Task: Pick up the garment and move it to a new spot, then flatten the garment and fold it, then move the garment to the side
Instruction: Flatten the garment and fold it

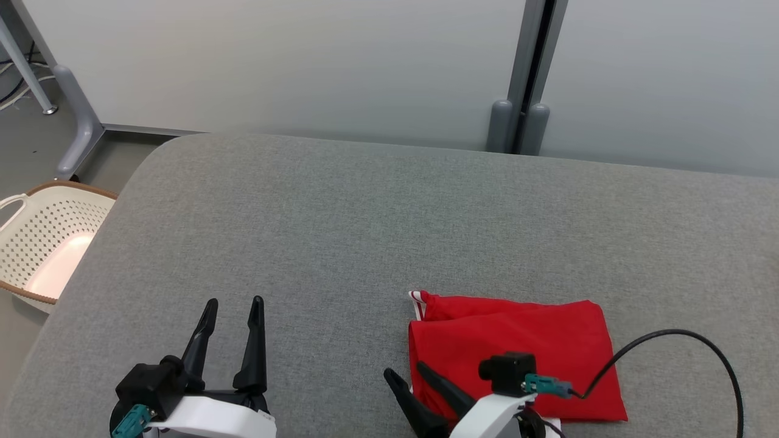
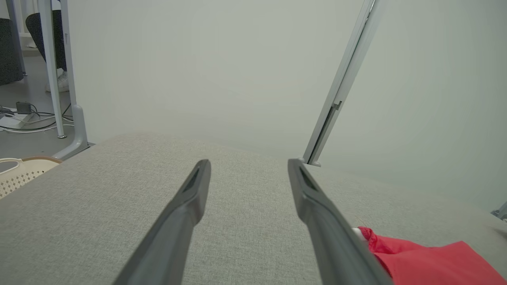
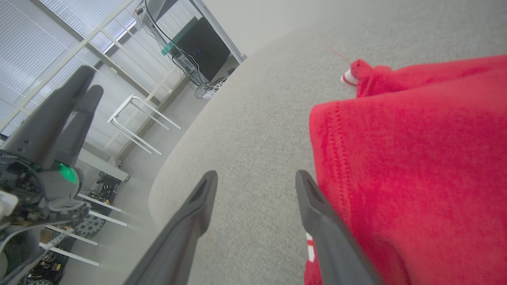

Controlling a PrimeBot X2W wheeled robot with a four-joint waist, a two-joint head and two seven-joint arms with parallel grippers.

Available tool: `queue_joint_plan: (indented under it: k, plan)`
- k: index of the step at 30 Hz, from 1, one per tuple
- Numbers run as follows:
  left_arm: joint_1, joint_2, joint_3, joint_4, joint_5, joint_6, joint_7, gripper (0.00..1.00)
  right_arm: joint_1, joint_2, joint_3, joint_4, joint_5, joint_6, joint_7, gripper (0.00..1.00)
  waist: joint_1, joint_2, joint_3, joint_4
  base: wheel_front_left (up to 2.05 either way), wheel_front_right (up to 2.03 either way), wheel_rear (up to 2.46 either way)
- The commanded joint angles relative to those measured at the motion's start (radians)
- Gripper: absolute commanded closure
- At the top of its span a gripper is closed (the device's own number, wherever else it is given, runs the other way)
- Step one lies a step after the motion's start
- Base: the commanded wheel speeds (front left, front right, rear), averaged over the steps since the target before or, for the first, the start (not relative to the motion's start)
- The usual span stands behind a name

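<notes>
Cloth is what catches my eye: the red garment [image 1: 517, 331] lies folded in a tidy rectangle on the grey table [image 1: 341, 231], at the front on the robot's right. The right gripper [image 1: 405, 368] sits at its left border, jaws apart and empty. The left gripper [image 1: 234, 301] hovers well apart, jaws also spread. Folding looks done to me. If shifting aside remains, it calls for pinching all layers together.

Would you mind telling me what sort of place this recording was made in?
Probably an office-style robotics lab: pale partition panels stand behind the grey padded table, and window blinds and a dark computer with cables show beyond.
</notes>
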Motion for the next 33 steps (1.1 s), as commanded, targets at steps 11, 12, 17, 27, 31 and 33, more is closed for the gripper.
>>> queue_joint_plan:
  k: [11,12,17,27,31,33]
  plan:
    - [0.005,0.003,0.014,-0.023,0.005,0.003,0.000,0.00,-0.138,-0.084,-0.185,0.072,-0.218,0.000,-0.096,0.00,0.0000,0.0000,-0.026,-0.081,0.00,0.00,0.00]
    - [0.006,0.003,0.015,-0.026,0.005,0.003,0.000,0.00,-0.138,-0.095,-0.223,0.068,-0.256,0.000,-0.096,0.00,0.0000,0.0000,-0.027,-0.088,0.00,0.00,0.00]
    - [0.004,0.003,0.018,-0.045,0.005,0.005,0.000,0.00,-0.064,-0.151,-0.443,-0.013,-0.459,0.000,-0.097,0.00,0.0000,0.0000,-0.025,-0.119,0.00,0.00,0.00]
    - [0.023,0.003,0.029,-0.061,0.027,0.012,0.000,0.00,0.178,-0.075,-0.798,-0.272,-0.763,0.000,-0.097,0.00,0.0000,0.0000,-0.018,-0.158,0.00,0.00,0.00]
    - [0.043,0.003,0.037,-0.064,0.046,0.022,0.000,0.00,0.244,-0.037,-0.863,-0.335,-0.802,0.000,-0.097,0.00,0.0000,0.0000,-0.017,-0.169,0.00,0.00,0.00]
    - [0.048,0.003,0.039,-0.069,0.045,0.027,0.000,0.00,0.262,-0.024,-0.872,-0.354,-0.814,0.000,-0.097,0.00,0.0000,0.0000,-0.017,-0.171,0.00,0.00,0.00]
